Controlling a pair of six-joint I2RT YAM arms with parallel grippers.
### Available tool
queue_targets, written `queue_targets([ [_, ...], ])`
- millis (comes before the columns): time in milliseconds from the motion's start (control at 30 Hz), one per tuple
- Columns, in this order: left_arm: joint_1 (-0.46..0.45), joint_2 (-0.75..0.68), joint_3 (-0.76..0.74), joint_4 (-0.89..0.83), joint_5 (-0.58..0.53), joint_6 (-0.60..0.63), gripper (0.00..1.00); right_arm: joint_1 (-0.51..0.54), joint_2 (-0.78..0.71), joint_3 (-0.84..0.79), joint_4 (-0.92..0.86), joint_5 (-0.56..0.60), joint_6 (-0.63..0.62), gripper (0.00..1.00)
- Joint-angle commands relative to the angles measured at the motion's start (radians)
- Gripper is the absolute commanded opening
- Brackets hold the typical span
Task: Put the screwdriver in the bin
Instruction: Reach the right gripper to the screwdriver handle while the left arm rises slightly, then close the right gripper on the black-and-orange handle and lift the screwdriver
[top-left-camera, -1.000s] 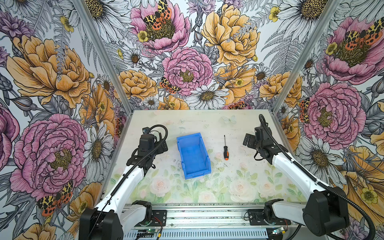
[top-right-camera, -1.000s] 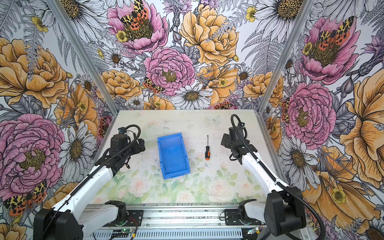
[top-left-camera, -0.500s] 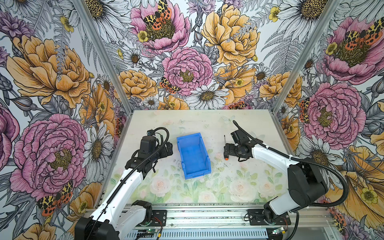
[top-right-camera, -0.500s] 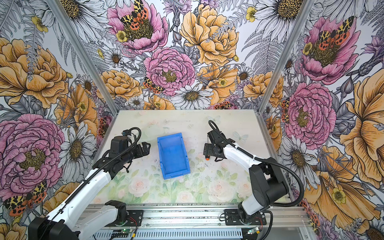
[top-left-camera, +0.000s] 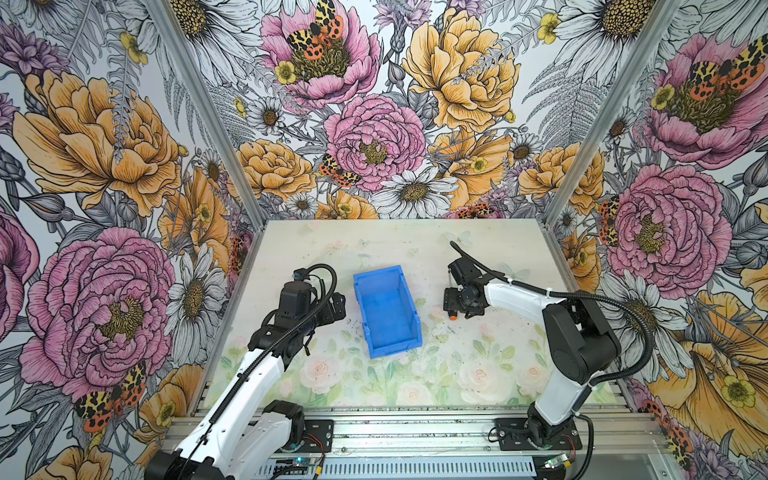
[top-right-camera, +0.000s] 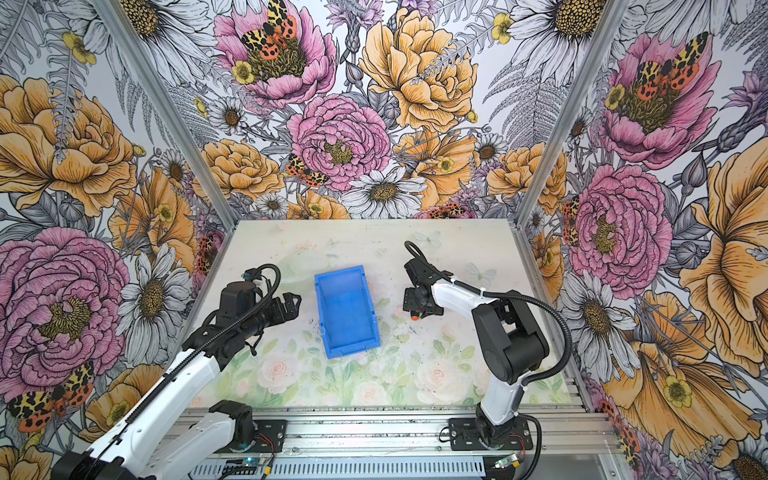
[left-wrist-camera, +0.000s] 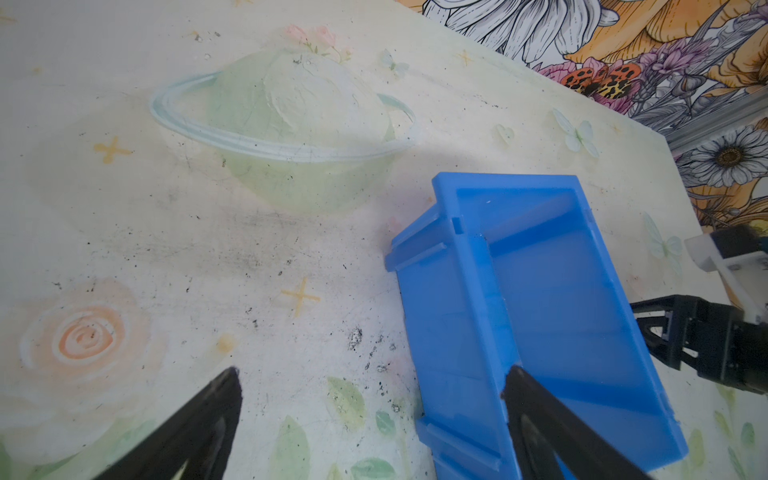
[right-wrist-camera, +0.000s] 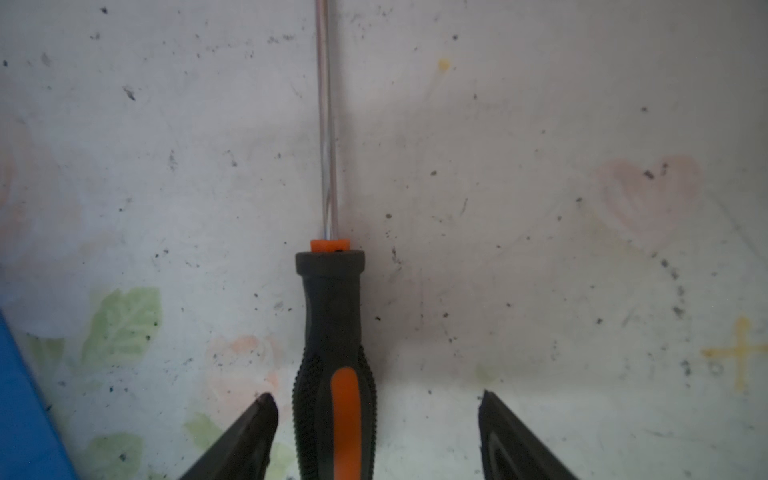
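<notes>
- Floral wallpaper closes in three sides of a pale, flower-printed desk (top-left-camera: 374, 245) speckled with dark grit.
- In both top views the bin (top-left-camera: 388, 309) stands at the centre of the desk, open side up and empty.
- To the right of it, and apart from it, the screwdriver (top-left-camera: 453, 316) lies flat on the desk. It is mostly hidden under the right end effector (top-left-camera: 457, 303), so only the orange butt and a sliver of shaft show.
- The left end effector (top-left-camera: 336, 305) hangs just left of the bin, jaws spread and holding nothing.
- Left wrist view: the left end effector's fingers (left-wrist-camera: 208, 415) stand wide apart with bare desk between them. One crosses in front of the bin's side wall (whether it touches, I cannot tell).
- Right wrist view: the screwdriver's black-and-orange handle lies between the right end effector's fingers (right-wrist-camera: 249, 436).
- One finger sits just beside the handle with a thin gap, and the other is well apart from it. The jaws are open astride the tool and have no hold on it.
- The shaft runs straight on ahead of the handle.
- Handling, as a judgement: the screwdriver looks light and rigid. The ribbed handle should give good friction, while the thin, smooth shaft would likely slip.
- The handle's thick middle, squeezed across, looks the best place to take hold.
- Being round and off-centre between the fingers, the handle may roll when the nearer finger meets it.
</notes>
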Motion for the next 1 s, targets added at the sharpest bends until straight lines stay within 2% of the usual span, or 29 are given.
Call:
queue_targets([
  [0,-0.006,-0.017,-0.016,-0.001,0.017,-0.020,0.99,0.011,0.030,0.031,-0.003,0.025,-0.010,0.73],
  [267,-0.004,-0.029,-0.025,-0.002,0.021,-0.026,0.99,0.015,0.069,0.035,-0.003,0.042,-0.015,0.53],
  [600,0.007,-0.057,-0.044,-0.001,0.026,-0.038,0.99,0.016,0.020,0.006,-0.006,0.030,-0.044,0.09],
  [767,0.030,-0.060,-0.042,-0.003,0.039,-0.038,0.99,0.016,-0.108,-0.005,-0.029,0.005,-0.052,0.02],
  [967,0.077,-0.048,-0.037,-0.002,0.066,-0.035,0.99,0.040,-0.283,0.012,-0.040,-0.062,-0.051,0.00],
])
